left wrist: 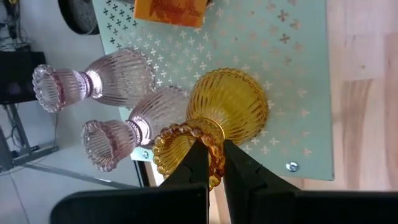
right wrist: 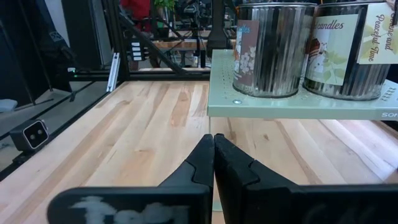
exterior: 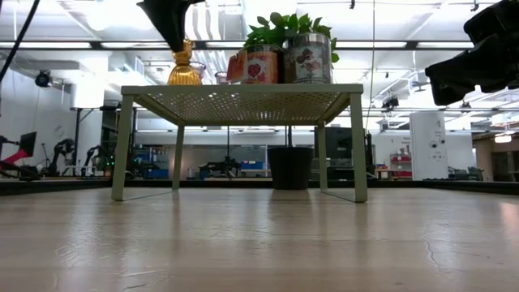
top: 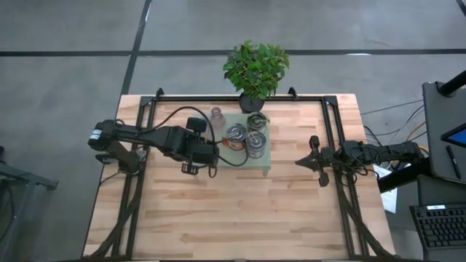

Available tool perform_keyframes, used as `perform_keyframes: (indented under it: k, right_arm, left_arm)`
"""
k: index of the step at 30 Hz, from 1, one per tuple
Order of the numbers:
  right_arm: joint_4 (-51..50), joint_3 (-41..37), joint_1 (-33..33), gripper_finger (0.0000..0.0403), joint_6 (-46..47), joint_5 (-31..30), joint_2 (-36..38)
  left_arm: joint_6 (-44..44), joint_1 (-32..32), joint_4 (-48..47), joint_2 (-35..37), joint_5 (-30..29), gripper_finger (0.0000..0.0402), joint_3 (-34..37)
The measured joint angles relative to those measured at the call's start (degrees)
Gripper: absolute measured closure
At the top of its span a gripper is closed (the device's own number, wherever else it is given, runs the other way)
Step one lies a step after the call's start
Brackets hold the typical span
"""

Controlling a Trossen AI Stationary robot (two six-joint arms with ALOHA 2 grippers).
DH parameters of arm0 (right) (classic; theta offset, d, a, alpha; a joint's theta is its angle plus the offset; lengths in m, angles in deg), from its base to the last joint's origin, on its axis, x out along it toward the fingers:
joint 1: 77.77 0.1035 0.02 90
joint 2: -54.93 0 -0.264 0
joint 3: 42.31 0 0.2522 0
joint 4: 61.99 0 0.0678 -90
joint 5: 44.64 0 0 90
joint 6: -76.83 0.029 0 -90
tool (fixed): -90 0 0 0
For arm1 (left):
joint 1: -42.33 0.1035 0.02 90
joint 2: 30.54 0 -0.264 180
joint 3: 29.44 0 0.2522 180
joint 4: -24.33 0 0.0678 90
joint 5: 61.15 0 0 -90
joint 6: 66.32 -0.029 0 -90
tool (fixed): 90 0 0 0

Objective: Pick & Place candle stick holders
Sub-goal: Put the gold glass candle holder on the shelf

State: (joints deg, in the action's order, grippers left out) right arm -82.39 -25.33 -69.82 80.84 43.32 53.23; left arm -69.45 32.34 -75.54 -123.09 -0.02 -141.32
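Amber ribbed glass is the thing in hand: the amber holder (left wrist: 227, 109) stands upright on the pale green perforated stand (left wrist: 298, 74), at the stand's corner nearest the left arm, its wide foot on the metal and its beaded cup rim uppermost. The left claw (left wrist: 214, 158) has its two fingers pinched onto that beaded rim, one finger inside the cup and one outside, so the holder's long axis runs straight away from the claw, down toward the stand. Any lift would, I judge, have to go along that axis to clear its neighbours.

Just beside it on the stand stand two pinkish glass holders (left wrist: 124, 121), one of them touching or nearly touching the amber one; I cannot tell which. Further across the stand sit three shiny silver tins (right wrist: 311, 46) with paper labels, on which "candles" and "Peaceful Time" can be read. An orange printed label (left wrist: 171, 9) shows past the glass, its writing too small to read.

Behind the stand is a leafy plant in a black pot (top: 255, 69). The right claw (right wrist: 213, 155) waits well above the wooden tabletop (top: 218, 211), well apart from the stand on the side away from the left arm, fingers pressed together and empty. The left arm is plainly nearer.
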Motion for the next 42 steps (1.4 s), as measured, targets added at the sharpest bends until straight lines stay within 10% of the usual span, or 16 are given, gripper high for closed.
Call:
perform_keyframes:
  k: [42]
  right_arm:
    - [0.01,-0.02,-0.01,0.0394,0.00,-0.01,0.00]
  left_arm:
    - [0.01,-0.10,0.60,-0.03,-0.40,0.0346,-1.05]
